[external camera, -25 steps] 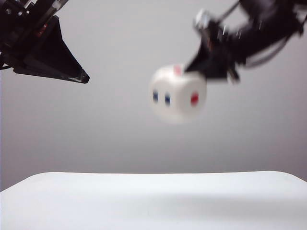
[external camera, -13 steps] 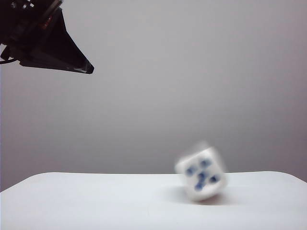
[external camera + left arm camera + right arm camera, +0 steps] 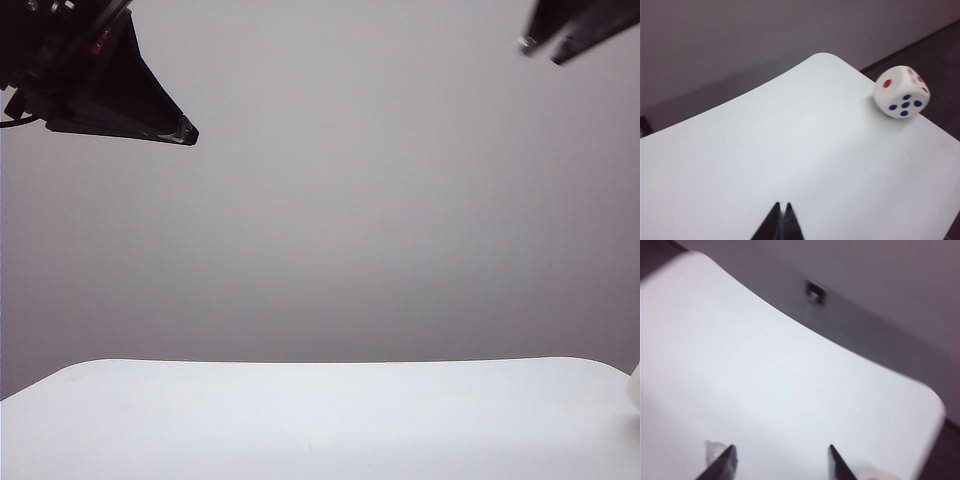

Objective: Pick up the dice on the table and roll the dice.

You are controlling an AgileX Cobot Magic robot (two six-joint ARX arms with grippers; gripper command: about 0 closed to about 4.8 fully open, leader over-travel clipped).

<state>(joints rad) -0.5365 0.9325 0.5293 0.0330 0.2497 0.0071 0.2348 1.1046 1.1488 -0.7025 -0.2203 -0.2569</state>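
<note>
Right gripper (image 3: pixel 781 460) hangs high over the table (image 3: pixel 790 150), jaws apart and empty, left gripper (image 3: pixel 780 222) pinched closed, while the dice (image 3: pixel 901 91) sits by the right edge, seemingly light, rigid, best pinched across opposite flat faces.

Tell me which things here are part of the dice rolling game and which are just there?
Part of the game:
- the dice, lying near the table's right edge, held by nothing
- the table
- the right gripper, jaws apart, empty, high above the table

Just there:
- the left gripper, jaws together, hanging idle above the table
- a small dark square fitting on the wall
</note>
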